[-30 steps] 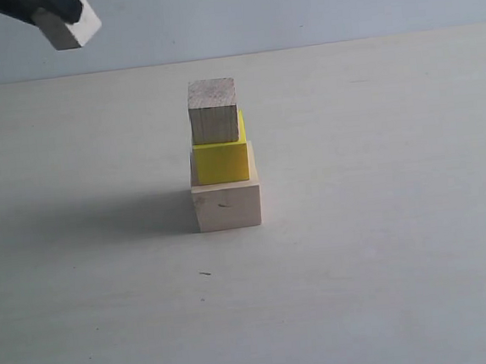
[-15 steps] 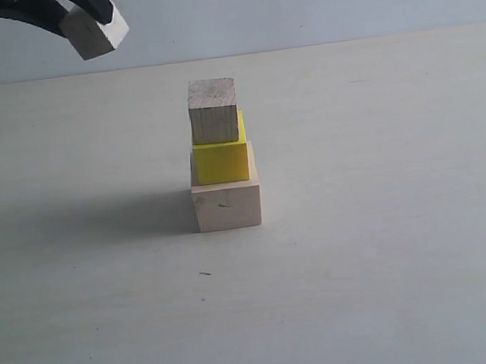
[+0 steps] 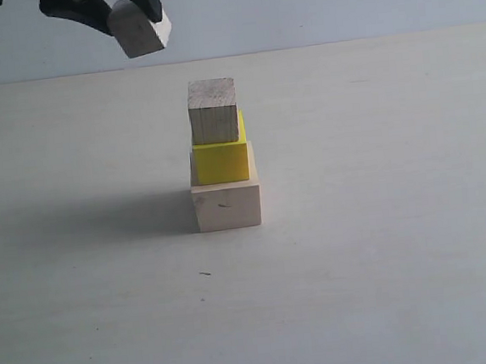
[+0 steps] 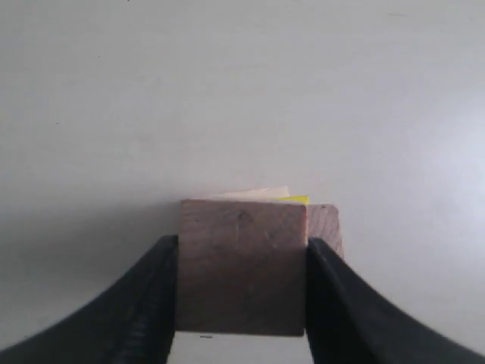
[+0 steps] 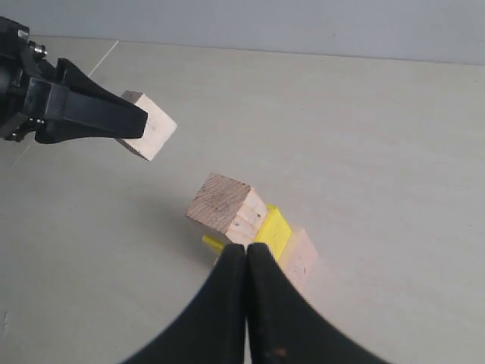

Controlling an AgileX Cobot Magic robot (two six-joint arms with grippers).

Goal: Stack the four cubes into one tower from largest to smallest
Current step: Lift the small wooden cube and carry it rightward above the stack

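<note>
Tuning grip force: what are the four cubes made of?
Bottom cube: pale bare wood, faint marks. Yellow cube: painted wood or plastic, unclear; flat opaque colour, no grain. Brownish cube: raw wood, clear grain lines. Smallest cube: pale unfinished wood, faint grain.

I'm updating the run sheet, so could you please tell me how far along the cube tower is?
Done: the large pale wood cube, yellow cube and brownish wood cube stand stacked in that order. In hand: the left tool holds the smallest pale cube in the air, off to one side. Left: set it on the brownish wood cube and release.
</note>
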